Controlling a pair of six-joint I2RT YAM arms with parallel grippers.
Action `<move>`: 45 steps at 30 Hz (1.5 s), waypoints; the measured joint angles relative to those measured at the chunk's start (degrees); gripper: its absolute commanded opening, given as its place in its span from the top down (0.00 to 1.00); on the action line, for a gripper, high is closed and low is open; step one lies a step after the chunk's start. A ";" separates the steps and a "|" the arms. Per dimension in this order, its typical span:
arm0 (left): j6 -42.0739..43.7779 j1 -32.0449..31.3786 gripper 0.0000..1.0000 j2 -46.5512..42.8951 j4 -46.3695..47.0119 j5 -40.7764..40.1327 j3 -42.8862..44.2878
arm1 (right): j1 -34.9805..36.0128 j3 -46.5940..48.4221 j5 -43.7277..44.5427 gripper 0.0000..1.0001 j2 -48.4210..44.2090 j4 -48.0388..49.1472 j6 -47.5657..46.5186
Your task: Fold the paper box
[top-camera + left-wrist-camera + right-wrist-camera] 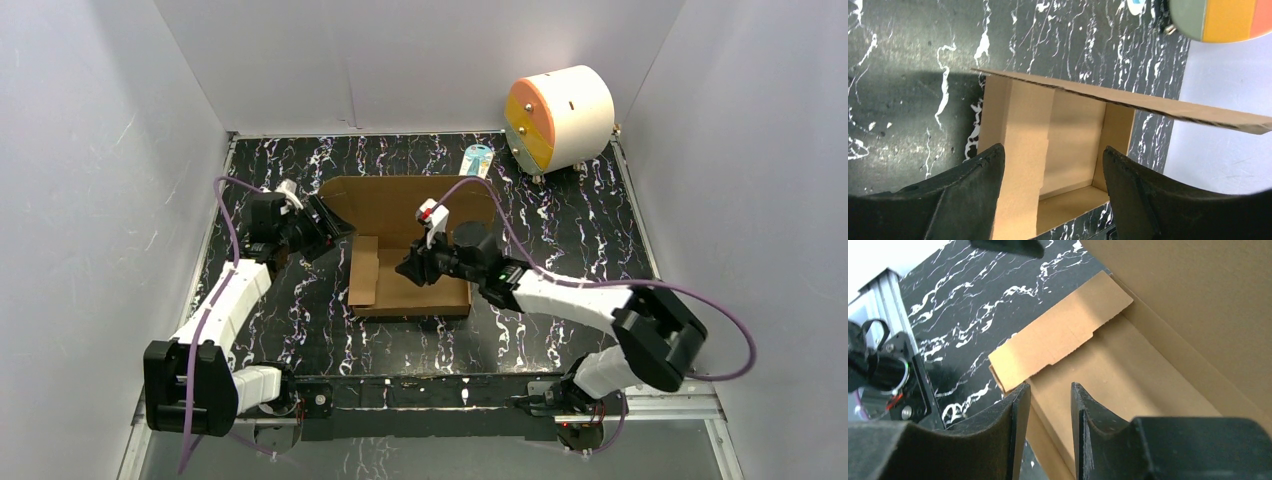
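The box (395,205) lies open-topped in the middle of the desk (570,250). The left tool (330,226) sits at its rear left corner, spread wide and holding nothing. The right tool (408,268) hangs above the box, fingers (1015,405) narrowly apart, gripping nothing.

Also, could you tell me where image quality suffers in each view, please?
Top external: sharp, evenly lit. Left wrist: left gripper dark and blurred, corner vignetting, shadow on the table beside the paper box. Right wrist: right gripper out of focus, top-left corner blown out white.
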 measured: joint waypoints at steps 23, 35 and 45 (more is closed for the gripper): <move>0.96 -2.67 0.58 -0.98 -1.66 -0.72 -9.62 | 5.07 1.70 12.87 0.69 27.67 25.16 17.22; 2.23 -12.00 0.67 2.99 -2.23 -9.27 -7.98 | 5.07 0.72 16.65 0.71 28.09 26.73 16.26; 3.74 -21.59 0.63 5.99 -7.96 -22.64 -2.32 | 5.22 -1.05 19.67 0.73 28.24 26.95 16.35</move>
